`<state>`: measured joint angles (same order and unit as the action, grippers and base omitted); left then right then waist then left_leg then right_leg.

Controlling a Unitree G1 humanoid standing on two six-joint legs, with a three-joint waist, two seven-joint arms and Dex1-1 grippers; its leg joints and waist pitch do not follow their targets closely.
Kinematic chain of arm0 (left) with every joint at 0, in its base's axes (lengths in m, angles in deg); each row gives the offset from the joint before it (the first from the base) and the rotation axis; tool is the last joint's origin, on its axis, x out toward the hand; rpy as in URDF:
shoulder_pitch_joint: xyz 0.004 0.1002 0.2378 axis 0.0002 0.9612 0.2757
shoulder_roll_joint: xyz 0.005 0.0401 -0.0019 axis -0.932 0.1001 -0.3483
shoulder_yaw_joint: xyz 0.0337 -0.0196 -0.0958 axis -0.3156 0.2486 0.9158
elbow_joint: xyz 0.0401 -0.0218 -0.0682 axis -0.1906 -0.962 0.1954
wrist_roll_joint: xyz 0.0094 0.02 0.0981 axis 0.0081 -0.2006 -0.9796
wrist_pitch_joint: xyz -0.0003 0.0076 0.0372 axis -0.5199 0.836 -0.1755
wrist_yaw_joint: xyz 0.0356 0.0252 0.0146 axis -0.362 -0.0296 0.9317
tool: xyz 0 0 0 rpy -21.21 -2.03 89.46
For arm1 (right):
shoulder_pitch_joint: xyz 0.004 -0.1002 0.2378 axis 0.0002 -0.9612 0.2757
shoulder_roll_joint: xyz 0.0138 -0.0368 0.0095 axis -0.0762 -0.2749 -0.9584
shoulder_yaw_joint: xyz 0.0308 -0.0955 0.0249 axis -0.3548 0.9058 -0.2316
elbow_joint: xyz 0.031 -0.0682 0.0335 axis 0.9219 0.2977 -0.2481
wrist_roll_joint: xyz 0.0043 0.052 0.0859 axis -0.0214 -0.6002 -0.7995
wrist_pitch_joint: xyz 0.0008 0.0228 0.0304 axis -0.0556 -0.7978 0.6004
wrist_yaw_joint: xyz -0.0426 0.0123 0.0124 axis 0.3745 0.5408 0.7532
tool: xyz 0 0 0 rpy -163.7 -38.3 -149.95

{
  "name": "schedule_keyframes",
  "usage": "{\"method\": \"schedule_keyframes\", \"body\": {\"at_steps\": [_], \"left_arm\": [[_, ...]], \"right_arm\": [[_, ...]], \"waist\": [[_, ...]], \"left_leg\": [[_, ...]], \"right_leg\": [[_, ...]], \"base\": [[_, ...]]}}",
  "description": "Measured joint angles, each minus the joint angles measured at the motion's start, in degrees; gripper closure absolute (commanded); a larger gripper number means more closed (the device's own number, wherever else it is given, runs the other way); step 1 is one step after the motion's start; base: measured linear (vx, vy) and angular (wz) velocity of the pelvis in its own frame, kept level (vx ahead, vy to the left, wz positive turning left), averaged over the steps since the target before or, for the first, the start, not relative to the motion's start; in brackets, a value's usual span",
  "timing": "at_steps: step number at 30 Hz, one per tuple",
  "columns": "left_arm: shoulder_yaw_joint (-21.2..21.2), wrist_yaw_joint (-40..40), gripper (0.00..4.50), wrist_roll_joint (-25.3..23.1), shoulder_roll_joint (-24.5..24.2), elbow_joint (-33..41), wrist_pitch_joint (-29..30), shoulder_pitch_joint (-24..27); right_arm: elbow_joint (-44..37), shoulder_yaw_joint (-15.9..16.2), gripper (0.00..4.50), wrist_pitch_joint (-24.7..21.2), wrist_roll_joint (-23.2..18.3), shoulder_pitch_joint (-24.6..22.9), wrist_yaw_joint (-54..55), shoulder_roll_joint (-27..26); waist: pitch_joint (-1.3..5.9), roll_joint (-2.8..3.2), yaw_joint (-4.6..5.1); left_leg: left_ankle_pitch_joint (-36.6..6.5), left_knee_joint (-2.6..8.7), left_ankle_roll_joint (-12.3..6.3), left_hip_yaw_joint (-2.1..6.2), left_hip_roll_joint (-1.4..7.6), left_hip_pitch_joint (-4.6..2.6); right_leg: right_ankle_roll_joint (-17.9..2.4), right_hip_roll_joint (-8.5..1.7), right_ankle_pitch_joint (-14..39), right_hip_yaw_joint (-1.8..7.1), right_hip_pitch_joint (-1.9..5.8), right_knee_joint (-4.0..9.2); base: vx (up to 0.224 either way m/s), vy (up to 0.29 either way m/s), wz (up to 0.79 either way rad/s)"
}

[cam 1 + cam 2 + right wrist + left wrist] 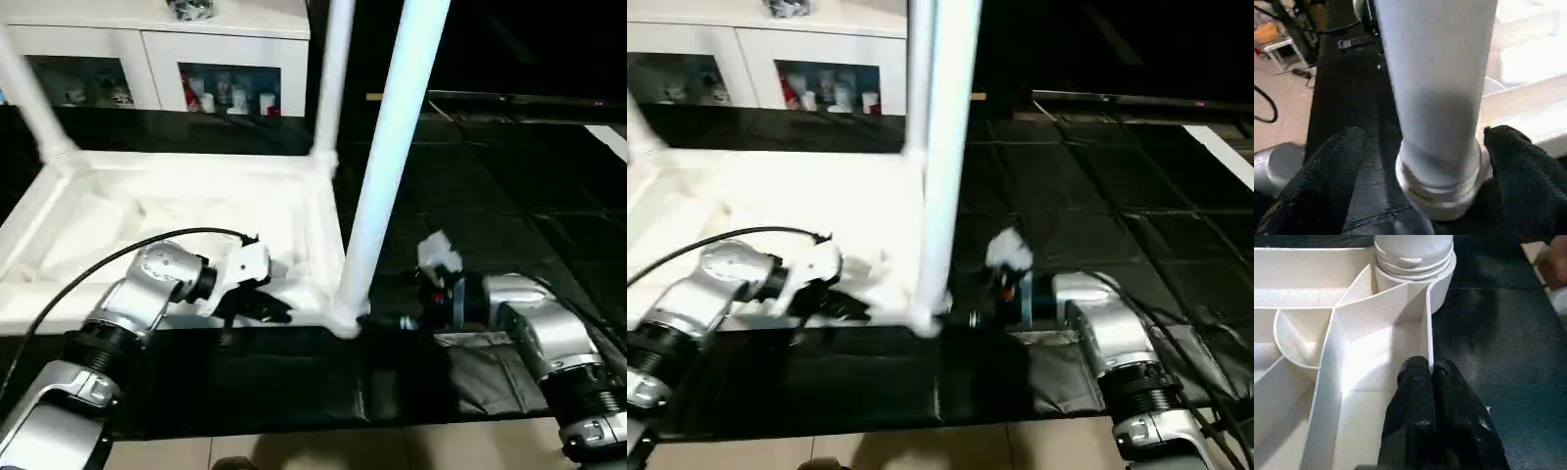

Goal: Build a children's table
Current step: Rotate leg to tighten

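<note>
The children's table lies upside down on a black mat, its ribbed white top (118, 225) facing up. Three white legs stand in its corners: the near right leg (392, 147), a far right one (331, 78) and a far left one (29, 98). My left gripper (260, 308) is shut on the top's thin rim wall (1427, 323), just short of the near right leg's socket (1413, 264). My right gripper (1425, 139) is open at that leg's base (1440, 186). One black finger (1327, 171) stands on each side of the leg, clear of it.
A white glass-door cabinet (147, 59) stands behind the table. The black mat (490, 196) stretches to the right and ends at pale floor (294, 452) near me. A black cable (88, 269) arcs over my left forearm.
</note>
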<state>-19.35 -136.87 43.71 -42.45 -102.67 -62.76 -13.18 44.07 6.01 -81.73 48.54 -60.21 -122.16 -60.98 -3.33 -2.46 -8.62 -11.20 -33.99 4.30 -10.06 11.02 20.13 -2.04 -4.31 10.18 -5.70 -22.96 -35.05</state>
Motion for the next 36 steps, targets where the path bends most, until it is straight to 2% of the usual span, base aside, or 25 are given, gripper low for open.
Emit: {"method": "schedule_keyframes", "body": {"at_steps": [3,6,8,11,13,15,18,19,28,32,36], "left_arm": [[-0.3,-0.5,4.5,0.0,0.3,0.7,0.1,0.0],[-0.6,-0.9,4.5,0.0,0.7,1.1,0.3,0.0],[-0.8,-1.0,4.5,0.1,0.8,1.2,0.3,0.0],[-0.8,-1.1,4.5,0.1,0.7,1.2,0.3,0.0],[-0.7,-1.1,4.5,0.1,0.7,1.2,0.3,0.0],[-0.7,-1.0,4.5,0.1,0.7,1.2,0.3,0.0],[-0.6,-1.0,4.5,0.1,0.7,1.2,0.3,0.0],[-0.6,-1.0,4.5,0.1,0.7,1.2,0.2,0.0],[0.0,-0.3,4.5,0.3,1.7,1.1,1.2,0.0],[0.8,3.0,4.5,0.2,3.6,0.7,4.2,0.0],[3.0,10.7,4.5,-1.2,6.2,-1.4,8.8,-1.3]], "right_arm": [[1.7,0.8,0.72,-0.4,0.3,1.6,-0.2,-1.4],[2.5,0.8,1.0,-1.0,0.3,2.8,-0.6,-1.8],[2.6,0.8,1.07,-1.0,0.3,2.9,-0.9,-1.8],[3.2,0.8,1.41,-1.8,0.0,3.0,-2.1,-1.9],[3.8,0.9,1.41,-2.3,-0.1,3.0,-2.3,-1.9],[3.9,0.9,1.75,-2.4,-0.3,3.0,-2.7,-2.0],[4.2,0.9,1.93,-2.0,-0.2,3.5,-2.8,-2.0],[4.2,0.9,2.14,-1.9,-0.1,3.6,-2.9,-2.0],[3.2,0.5,2.33,-1.8,0.3,3.2,-2.5,-2.0],[1.7,-1.7,2.36,-2.8,0.3,1.0,1.0,-2.9],[3.0,-5.5,2.39,-3.2,1.7,1.4,13.8,-7.5]], "waist": [[0.0,0.0,-0.03],[0.0,0.0,-0.21],[0.0,-0.01,-0.21],[0.01,-0.02,-0.19],[0.01,-0.02,-0.17],[0.01,-0.02,-0.16],[0.02,-0.03,-0.16],[0.02,-0.03,-0.16],[0.02,-0.03,-0.33],[0.02,-0.03,-0.78],[0.03,-0.01,0.58]], "left_leg": [[0.0,-0.01,0.0,0.0,0.0,0.03],[0.0,-0.01,0.0,0.0,0.01,0.05],[0.0,-0.01,0.0,0.0,0.01,0.06],[0.0,-0.01,0.0,0.0,0.01,0.08],[0.0,-0.01,0.0,0.0,0.01,0.09],[0.0,-0.01,0.0,0.0,0.01,0.08],[0.0,-0.01,0.0,0.0,0.01,0.07],[0.0,-0.01,0.0,0.0,0.01,0.05],[0.0,-0.02,0.01,0.0,0.01,0.0],[0.0,-0.06,0.01,0.0,0.0,-0.03],[0.0,-0.08,0.08,0.01,0.0,-0.1]], "right_leg": [[0.0,-0.02,0.0,-0.01,0.0,-0.01],[0.0,-0.02,0.0,-0.03,0.0,-0.01],[0.0,-0.02,0.0,-0.03,-0.01,0.0],[0.1,-0.02,0.0,-0.04,-0.02,0.0],[0.1,-0.02,0.0,-0.03,-0.04,-0.01],[0.1,-0.02,0.1,-0.03,-0.04,-0.01],[0.1,-0.02,0.1,-0.03,-0.03,-0.02],[0.1,-0.02,0.1,-0.03,-0.02,-0.03],[0.1,-0.02,0.0,-0.04,0.03,-0.07],[0.1,-0.05,0.0,-0.03,0.06,-0.11],[0.2,-0.04,0.1,-0.03,0.04,-0.19]], "base": [[0.0,0.0,0.0],[0.0,0.0,0.0],[0.0,0.0,0.0],[0.0,0.0,0.0],[0.0,0.0,0.0],[0.0,0.0,0.0],[0.0,0.0,0.0],[0.0,0.0,0.0],[0.0,0.0,0.0],[0.0,0.0,0.0],[0.0,0.0,0.0]]}}
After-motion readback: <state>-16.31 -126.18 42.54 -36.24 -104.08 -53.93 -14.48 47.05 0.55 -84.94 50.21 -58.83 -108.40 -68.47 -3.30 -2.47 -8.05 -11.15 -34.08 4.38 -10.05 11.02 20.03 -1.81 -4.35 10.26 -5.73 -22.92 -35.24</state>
